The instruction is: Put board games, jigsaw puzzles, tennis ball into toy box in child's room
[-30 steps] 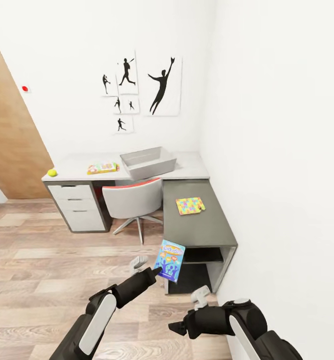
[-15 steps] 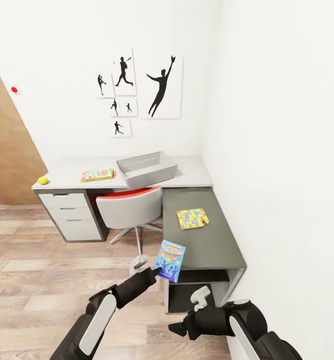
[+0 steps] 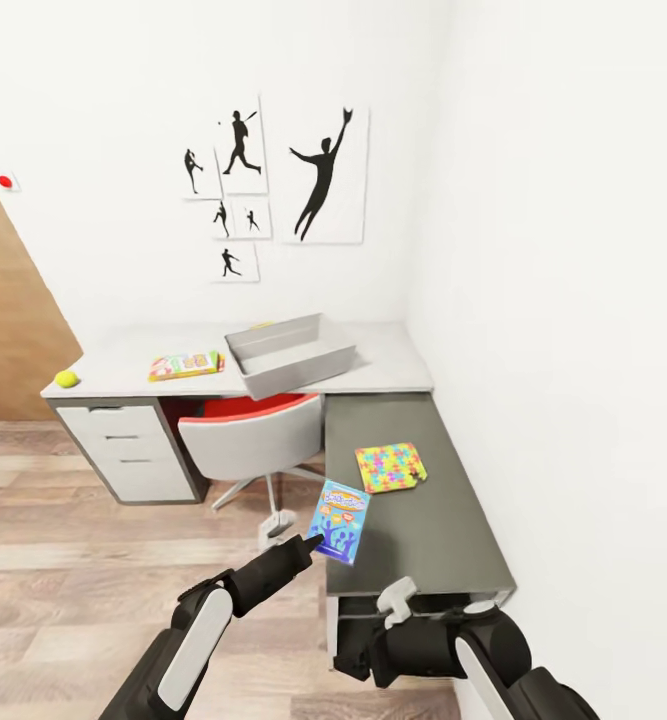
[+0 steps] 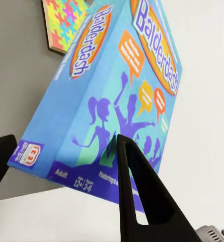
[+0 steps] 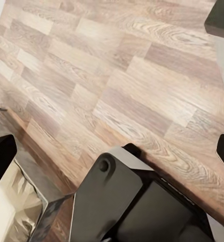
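Observation:
My left gripper [image 3: 311,543] is shut on the lower edge of a small blue board game [image 3: 339,520], held upright in the air just off the table's front corner. In the left wrist view the blue box [image 4: 106,96] reads Balderdash, with one dark finger [image 4: 137,196] across its face. The pale grey toy box [image 3: 291,355] sits on the table [image 3: 398,368]. A green-yellow-red board game [image 3: 185,364] lies left of it, and the tennis ball [image 3: 67,378] rests at the far left end. One jigsaw puzzle [image 3: 390,467] lies on the dark lower section. My right gripper [image 3: 368,630] is open and holds nothing.
A red-seated grey swivel chair [image 3: 248,440] is tucked under the desk beside white drawers [image 3: 123,450]. A white wall [image 3: 573,350] runs close on the right. Wood-plank floor [image 3: 73,580] stretches to the left. Baseball silhouette pictures [image 3: 323,175] hang above.
The whole view has shifted as the robot rolls closer to the desk, which looks larger and lower. The left gripper keeps the blue box in the same pose.

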